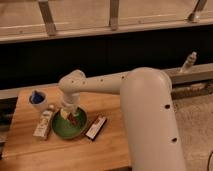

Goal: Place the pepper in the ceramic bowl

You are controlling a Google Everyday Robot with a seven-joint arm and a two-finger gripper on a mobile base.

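Note:
The green ceramic bowl [59, 130] sits on the wooden table [60, 155], left of centre. My gripper [68, 114] hangs from the white arm and points down over the bowl's far half, just above its inside. A small dark-red pepper [73, 120] shows right at the gripper's tip, inside the bowl's outline. I cannot tell whether it is held or lies in the bowl.
A white cup with blue inside [37, 98] stands at the table's back left. A pale bottle [43, 123] lies left of the bowl. A red-and-white packet [96, 127] lies right of it. The arm's big white body [150, 120] covers the table's right side. A small bottle [188, 62] stands on the back ledge.

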